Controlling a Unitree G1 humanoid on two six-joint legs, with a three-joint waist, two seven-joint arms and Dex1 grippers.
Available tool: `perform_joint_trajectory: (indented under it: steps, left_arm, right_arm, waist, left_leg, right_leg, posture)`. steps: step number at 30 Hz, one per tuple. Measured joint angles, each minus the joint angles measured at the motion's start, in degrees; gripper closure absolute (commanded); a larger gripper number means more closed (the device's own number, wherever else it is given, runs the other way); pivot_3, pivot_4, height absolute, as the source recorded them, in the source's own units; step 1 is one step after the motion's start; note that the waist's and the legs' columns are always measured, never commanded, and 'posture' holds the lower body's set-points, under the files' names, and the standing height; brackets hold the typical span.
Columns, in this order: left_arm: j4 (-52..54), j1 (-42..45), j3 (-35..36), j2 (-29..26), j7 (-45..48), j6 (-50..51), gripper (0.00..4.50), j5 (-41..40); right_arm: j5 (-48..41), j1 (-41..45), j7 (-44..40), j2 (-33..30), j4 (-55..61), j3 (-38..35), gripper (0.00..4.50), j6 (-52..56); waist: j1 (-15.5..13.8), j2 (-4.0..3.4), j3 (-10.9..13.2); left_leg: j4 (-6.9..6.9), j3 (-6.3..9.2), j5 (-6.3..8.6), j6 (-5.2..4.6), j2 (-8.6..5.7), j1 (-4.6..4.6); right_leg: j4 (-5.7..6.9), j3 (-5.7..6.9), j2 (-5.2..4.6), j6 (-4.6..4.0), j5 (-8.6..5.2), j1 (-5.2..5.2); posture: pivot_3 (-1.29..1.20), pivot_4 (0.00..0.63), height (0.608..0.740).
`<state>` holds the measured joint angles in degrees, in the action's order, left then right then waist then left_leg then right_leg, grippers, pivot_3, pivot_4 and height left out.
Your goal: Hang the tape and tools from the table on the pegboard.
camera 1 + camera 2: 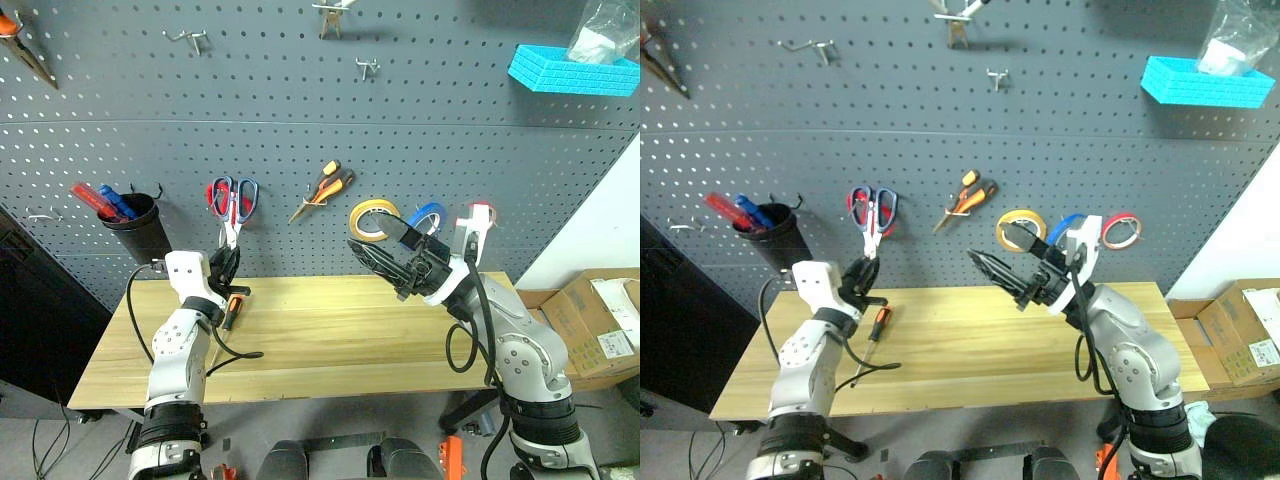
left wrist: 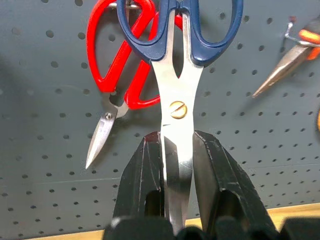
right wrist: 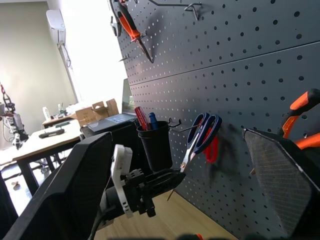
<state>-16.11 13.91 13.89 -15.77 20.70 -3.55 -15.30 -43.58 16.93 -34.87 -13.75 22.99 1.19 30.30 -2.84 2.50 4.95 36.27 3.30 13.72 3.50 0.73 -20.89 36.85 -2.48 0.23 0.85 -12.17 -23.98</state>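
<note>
My left gripper point(image 1: 228, 262) is shut on the steel blades of the dark-handled scissors point(image 2: 176, 107), holding them upright against the pegboard point(image 1: 300, 120). Their handles overlap the red-handled scissors point(image 2: 117, 60) at one hook; I cannot tell whether they hang on it. The screwdriver point(image 1: 232, 312) lies on the table point(image 1: 340, 330) just below that gripper. The pliers point(image 1: 325, 188) hang on the pegboard. The blue tape point(image 1: 428, 215) hangs there too, partly hidden behind my right gripper point(image 1: 378, 245), which is raised, open and empty above the table.
A yellow roll point(image 1: 372, 218) and a thin red roll point(image 1: 480, 215) hang beside the blue tape. A black cup point(image 1: 135, 225) with pens hangs at the left. Bare hooks point(image 1: 190, 38) sit higher up, with a blue basket point(image 1: 570, 70) top right. Cardboard boxes point(image 1: 600, 320) stand right of the table.
</note>
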Motion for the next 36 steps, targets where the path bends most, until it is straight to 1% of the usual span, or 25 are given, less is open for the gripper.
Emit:
perform_joint_trajectory:
  steps: [4,9,10,14,18,23,25,27,28,30,31,34,36]
  left_arm:
    - [0.1,-0.1,0.0,0.0,0.3,0.0,1.99,-0.2]
    - [1.5,-1.4,-0.2,0.4,-0.1,0.2,0.21,-0.1]
    - [2.3,-2.0,-0.2,0.5,-0.2,0.3,0.02,-0.1]
    - [5.7,-5.2,-0.4,0.9,-1.4,1.3,0.02,-0.1]
    - [8.4,-8.2,0.0,0.6,-4.0,5.5,0.02,0.1]
    - [9.7,-8.2,0.3,-3.0,-6.8,14.4,0.02,1.0]
    - [9.4,-6.9,0.5,-4.0,-7.5,18.0,0.02,1.1]
    - [6.8,-3.5,0.4,-6.4,-7.1,22.4,0.02,1.1]
    - [5.7,-2.1,0.5,-7.3,-6.5,23.8,0.02,1.0]
    - [3.8,0.1,0.2,-9.3,-4.6,25.7,0.02,1.0]
    - [2.0,1.4,-0.4,-10.7,-3.3,26.2,0.02,1.3]
    - [-7.0,6.7,-1.3,-13.1,-1.9,27.7,0.02,2.9]
    - [-11.8,9.5,-1.9,-14.1,-0.8,28.1,0.02,3.5]
  right_arm:
    - [0.0,0.0,0.1,0.0,0.6,0.0,0.00,0.0]
    - [0.0,0.0,0.1,-0.1,0.7,0.0,0.00,0.0]
    - [0.0,0.0,0.2,-0.1,0.7,0.0,0.00,0.0]
    - [0.0,-0.2,0.2,-0.4,1.1,0.0,0.00,0.1]
    - [0.6,-0.7,0.8,-1.1,1.6,0.4,0.00,0.3]
    - [7.4,-0.1,3.4,-4.2,1.7,5.8,0.00,2.6]
    - [10.4,0.4,4.2,-4.3,1.3,8.0,0.00,3.0]
    - [13.6,2.1,4.7,-4.1,-0.3,11.0,0.00,3.0]
    - [14.4,2.4,4.9,-3.7,-1.0,12.0,0.00,3.0]
    - [15.7,2.7,5.0,-2.5,-1.8,13.4,0.00,3.0]
    - [16.3,3.3,5.1,-1.5,-2.5,13.9,0.00,3.0]
    - [18.2,6.9,5.4,1.3,-5.6,15.9,0.00,3.1]
    - [19.1,8.5,5.5,3.0,-7.3,16.8,0.00,3.3]
  waist:
    - [0.0,0.00,0.0]
    - [0.1,-0.01,0.0]
    - [0.1,-0.01,0.0]
    - [0.2,-0.02,0.0]
    - [0.2,-0.10,0.1]
    - [0.4,-0.25,0.4]
    - [0.4,-0.34,0.8]
    - [0.4,-0.31,1.6]
    - [0.5,-0.33,1.8]
    - [0.7,-0.40,2.6]
    - [1.0,-0.39,3.4]
    - [1.6,-0.32,5.0]
    - [1.7,-0.26,5.7]
  left_leg:
    - [0.00,0.00,0.00,0.00,0.00,0.00]
    - [0.00,0.00,0.00,0.00,0.01,0.01]
    - [0.00,0.00,0.00,0.00,0.01,0.01]
    - [-0.02,0.00,0.00,0.00,0.01,0.01]
    - [-0.02,0.01,0.00,0.00,0.03,0.02]
    - [-0.02,0.01,0.00,0.00,0.04,0.04]
    - [-0.02,0.02,0.00,0.00,0.04,0.05]
    - [-0.02,0.08,0.00,0.00,0.05,0.01]
    - [-0.02,0.10,0.00,-0.01,0.05,-0.02]
    - [-0.05,0.08,0.00,0.00,0.04,-0.04]
    - [-0.09,0.07,0.00,0.00,0.03,-0.05]
    - [-0.16,0.09,0.00,-0.01,0.05,-0.12]
    - [-0.20,0.14,0.00,-0.01,0.09,-0.32]
  right_leg:
    - [0.00,-0.01,0.00,0.00,0.00,0.00]
    - [0.00,-0.01,0.00,-0.04,-0.02,0.00]
    - [0.00,-0.02,0.00,-0.04,-0.02,0.00]
    - [-0.01,-0.02,0.00,-0.05,-0.03,-0.01]
    - [0.00,-0.01,0.00,-0.07,-0.05,-0.02]
    - [-0.02,0.01,0.00,-0.11,-0.07,-0.05]
    - [-0.01,0.02,-0.01,-0.12,-0.08,-0.04]
    - [0.00,0.11,0.00,-0.12,-0.08,-0.10]
    - [-0.01,0.12,0.02,-0.12,-0.08,-0.11]
    - [-0.03,0.08,0.00,-0.12,-0.08,-0.10]
    - [-0.03,0.06,-0.01,-0.12,-0.09,-0.10]
    - [0.01,0.08,0.00,-0.13,-0.09,-0.19]
    - [0.02,0.13,0.03,-0.03,-0.03,-0.39]
  posture:
    - [0.15,0.028,0.740]
    - [0.15,0.031,0.740]
    - [0.15,0.034,0.740]
    - [0.15,0.044,0.740]
    - [0.16,0.060,0.740]
    - [0.16,0.085,0.740]
    - [0.16,0.111,0.740]
    - [0.16,0.120,0.740]
    - [0.15,0.145,0.740]
    - [0.14,0.171,0.740]
    - [0.14,0.182,0.740]
    - [0.13,0.217,0.740]
    - [0.12,0.237,0.740]
